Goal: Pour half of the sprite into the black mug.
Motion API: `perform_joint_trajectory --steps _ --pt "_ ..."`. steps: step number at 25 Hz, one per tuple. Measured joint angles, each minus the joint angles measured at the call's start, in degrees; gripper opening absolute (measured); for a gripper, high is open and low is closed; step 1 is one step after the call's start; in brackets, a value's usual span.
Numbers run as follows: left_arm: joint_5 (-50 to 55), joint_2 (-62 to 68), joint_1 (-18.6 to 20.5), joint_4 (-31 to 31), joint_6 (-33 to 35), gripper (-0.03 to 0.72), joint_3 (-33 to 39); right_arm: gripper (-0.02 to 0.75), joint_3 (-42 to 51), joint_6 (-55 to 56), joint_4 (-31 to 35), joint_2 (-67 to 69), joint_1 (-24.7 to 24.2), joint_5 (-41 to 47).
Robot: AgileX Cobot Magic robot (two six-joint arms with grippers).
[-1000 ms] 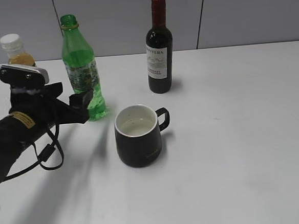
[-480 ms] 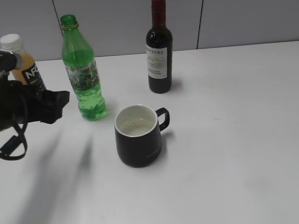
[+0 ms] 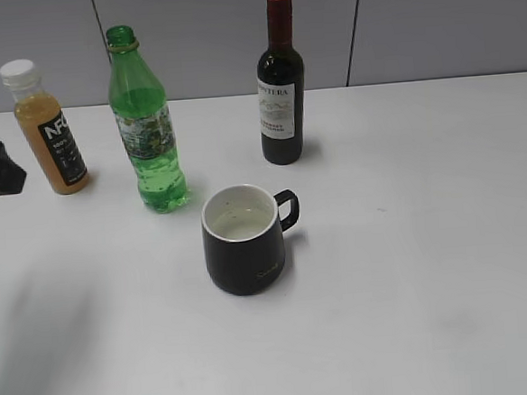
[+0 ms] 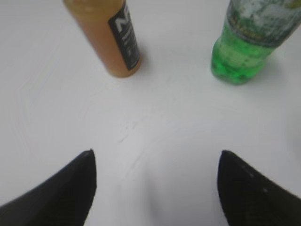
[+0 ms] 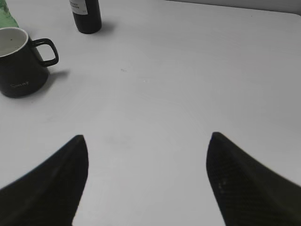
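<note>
- One sprite (image 3: 148, 133) stands upright on the white tabletop (image 3: 411, 241), capless, just behind and left of the black mug (image 3: 243, 240), whose handle points right.
- Left end effector (image 4: 155, 183) hangs with fingers spread and empty, the sprite ahead to its right; I'd grip mid-body, below the label, so the open neck stays level.
- Right end effector (image 5: 146, 179) is likewise spread, holding nothing.
- Orange juice bottle (image 3: 49, 131) crowds the left; wine bottle (image 3: 280, 83) stands behind; front and right lie open.

A squat orange juice bottle with a white cap and black label (image 4: 109, 39) stands upright on the white tabletop (image 4: 155, 122), ahead and left of the left jaws. A dark glass wine bottle with red capsule (image 5: 87, 15) stands far ahead-left of the right jaws.
</note>
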Motion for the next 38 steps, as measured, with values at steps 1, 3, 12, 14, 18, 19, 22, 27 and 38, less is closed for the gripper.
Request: perform_joint_trajectory --steps 1,3,12,14,18,19,22,27,38 --pt "4.0 -0.7 0.8 0.0 0.0 0.61 -1.2 0.592 0.0 0.0 0.0 0.0 0.0 0.0" --pt "10.7 -1.8 3.0 0.0 0.0 0.61 -3.2 0.592 0.0 0.0 0.0 0.0 0.0 0.0" --pt "30.0 -9.6 12.0 0.9 0.6 0.609 -4.9 0.592 0.0 0.0 0.0 0.0 0.0 0.0" --pt "32.0 -13.4 12.6 1.1 0.6 0.609 -4.5 0.593 0.0 0.1 0.0 0.0 0.0 0.0" --pt "32.8 -22.1 12.7 0.7 0.7 0.601 -0.6 0.593 0.0 0.0 0.0 0.0 0.0 0.0" --pt "33.1 -24.7 12.7 0.6 0.7 0.597 1.0 0.593 0.0 0.0 0.0 0.0 0.0 0.0" --pt "34.0 -32.1 12.7 0.5 0.7 0.594 5.3 0.593 0.0 0.0 0.0 0.0 0.0 0.0" --pt "36.1 -42.8 12.7 0.5 0.6 0.594 11.0 0.592 0.0 0.0 0.0 0.0 0.0 0.0" --pt "34.1 -57.3 12.7 -1.8 -0.2 0.594 15.9 0.593 0.0 0.1 0.0 0.0 0.0 0.0"
